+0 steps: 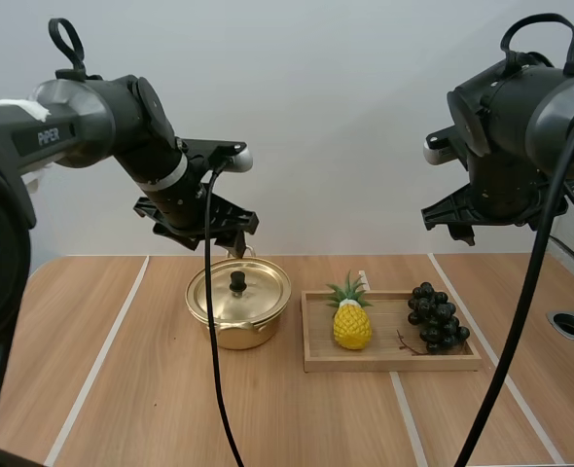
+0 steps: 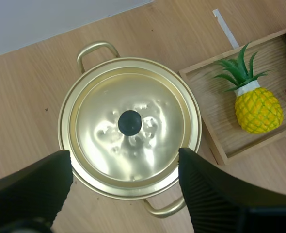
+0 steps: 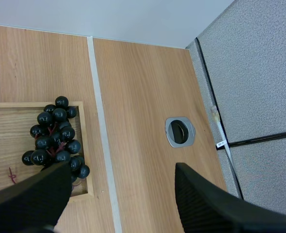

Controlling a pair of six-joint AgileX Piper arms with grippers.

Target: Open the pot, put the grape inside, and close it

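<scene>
Hovering above the round golden metal pot (image 1: 236,333), the left gripper (image 2: 123,158) is holding its black fingers wide apart, gripping nothing. The pot's shiny golden lid (image 2: 133,145) is sitting closed on the pot, with its small black knob (image 2: 130,122) lying between the two fingers and below them. The pot is standing on the light wooden table (image 1: 122,389), just beside the shallow rectangular wooden tray (image 1: 394,362). The bunch of dark, nearly black grapes (image 1: 435,316) is lying at the tray's right end, apart from a yellow toy pineapple with green leaves (image 1: 351,326) at its left end. The right gripper (image 3: 122,170) is hanging high over the table beside the grapes, its fingers also spread apart and empty.
</scene>
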